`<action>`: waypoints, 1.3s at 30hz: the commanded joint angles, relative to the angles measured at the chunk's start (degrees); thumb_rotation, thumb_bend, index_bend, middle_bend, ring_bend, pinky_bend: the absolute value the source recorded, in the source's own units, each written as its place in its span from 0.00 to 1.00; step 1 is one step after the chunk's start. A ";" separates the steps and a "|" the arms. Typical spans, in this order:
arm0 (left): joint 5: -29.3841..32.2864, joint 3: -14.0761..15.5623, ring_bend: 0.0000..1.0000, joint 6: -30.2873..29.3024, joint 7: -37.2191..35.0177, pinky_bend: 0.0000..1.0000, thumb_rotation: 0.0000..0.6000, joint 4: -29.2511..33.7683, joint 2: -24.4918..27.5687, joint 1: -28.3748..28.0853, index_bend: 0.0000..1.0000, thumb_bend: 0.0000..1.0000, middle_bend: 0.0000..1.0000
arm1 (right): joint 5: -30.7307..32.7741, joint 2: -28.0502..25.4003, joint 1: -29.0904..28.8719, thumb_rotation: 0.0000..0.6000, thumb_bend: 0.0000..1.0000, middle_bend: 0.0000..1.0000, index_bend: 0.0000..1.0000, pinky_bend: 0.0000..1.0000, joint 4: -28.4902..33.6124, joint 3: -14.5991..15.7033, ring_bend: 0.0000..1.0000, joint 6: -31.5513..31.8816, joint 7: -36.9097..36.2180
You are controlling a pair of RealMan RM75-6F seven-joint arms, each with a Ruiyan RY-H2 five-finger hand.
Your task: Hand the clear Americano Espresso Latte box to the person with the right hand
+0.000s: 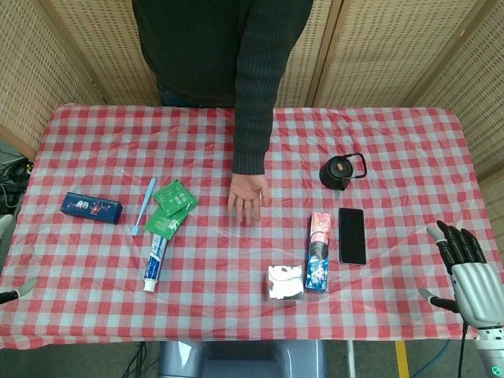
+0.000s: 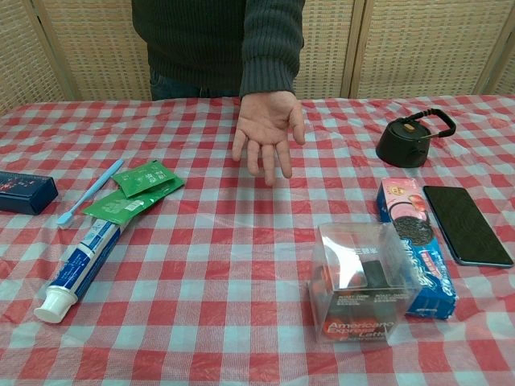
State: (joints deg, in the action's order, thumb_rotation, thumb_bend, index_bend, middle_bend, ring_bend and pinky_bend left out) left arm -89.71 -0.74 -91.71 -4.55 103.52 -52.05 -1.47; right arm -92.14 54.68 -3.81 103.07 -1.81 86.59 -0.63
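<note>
My right hand (image 1: 466, 272) hung spread and empty at lower right; the smooth clear box (image 2: 364, 283) could slip when squeezed.

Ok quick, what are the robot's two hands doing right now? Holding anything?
Right hand: open, fingers apart, holding nothing, at the table's right edge.
Left hand: only a tip shows at the left edge; cannot be told.
</note>
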 commanded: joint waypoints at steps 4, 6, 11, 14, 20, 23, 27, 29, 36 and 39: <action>0.35 -0.15 0.00 0.30 0.38 0.00 1.00 0.02 -0.07 0.00 0.00 0.00 0.00 | -0.33 0.25 -0.67 1.00 0.00 0.00 0.00 0.00 0.09 0.36 0.00 -1.50 1.00; 0.53 -0.29 0.00 0.44 0.70 0.00 1.00 0.16 -0.17 -0.06 0.00 0.00 0.00 | -0.84 0.23 -1.61 1.00 0.00 0.00 0.00 0.00 0.48 0.72 0.00 -3.35 1.17; 1.29 -0.67 0.00 1.10 1.30 0.00 1.00 0.27 -0.39 -0.37 0.00 0.00 0.00 | -3.36 -1.19 -5.96 1.00 0.00 0.00 0.00 0.00 2.42 1.92 0.00 -11.05 0.71; 2.55 -1.13 0.00 2.10 1.75 0.00 1.00 0.39 -0.56 -0.83 0.00 0.00 0.00 | -5.40 -2.49 -11.04 1.00 0.00 0.00 0.00 0.00 4.24 2.14 0.00 -18.41 -3.32; 5.58 -2.14 0.00 4.83 3.06 0.00 1.00 0.65 -0.94 -2.13 0.00 0.00 0.00 | -5.08 -1.97 -20.57 1.00 0.00 0.00 0.00 0.00 8.74 0.41 0.00 -31.21 -7.81; 7.06 -2.52 0.00 6.07 4.03 0.00 1.00 0.60 -1.33 -2.69 0.00 0.00 0.00 | -2.36 0.83 -23.84 1.00 0.00 0.00 0.00 0.00 9.33 -0.82 0.00 -36.08 -5.91; 9.16 -3.07 0.00 7.75 4.93 0.00 1.00 0.34 -1.74 -3.44 0.00 0.00 0.00 | 2.95 3.77 -27.68 1.00 0.00 0.00 0.00 0.00 10.99 -1.99 0.00 -42.78 -1.02; 10.31 -3.45 0.00 8.56 5.25 0.00 1.00 0.21 -1.91 -3.85 0.00 0.00 0.00 | 6.32 5.09 -29.51 1.00 0.00 0.00 0.00 0.00 11.97 -2.73 0.00 -45.41 1.88; 13.01 -4.47 0.00 10.40 5.40 0.00 1.00 -0.35 -2.01 -4.80 0.00 0.00 0.00 | 17.58 12.72 -33.98 1.00 0.00 0.00 0.00 0.00 10.07 -4.18 0.00 -47.26 13.71; 13.50 -4.60 0.00 11.04 5.38 0.00 1.00 -0.52 -2.06 -5.10 0.00 0.00 0.00 | 20.03 16.73 -35.24 1.00 0.00 0.02 0.03 0.10 8.24 -4.29 0.03 -45.07 18.12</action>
State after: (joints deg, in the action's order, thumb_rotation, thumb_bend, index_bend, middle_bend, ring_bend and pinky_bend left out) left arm -76.28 -5.31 -80.75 0.82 103.05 -54.08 -6.49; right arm -74.06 68.07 -37.37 112.80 -5.63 40.40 14.05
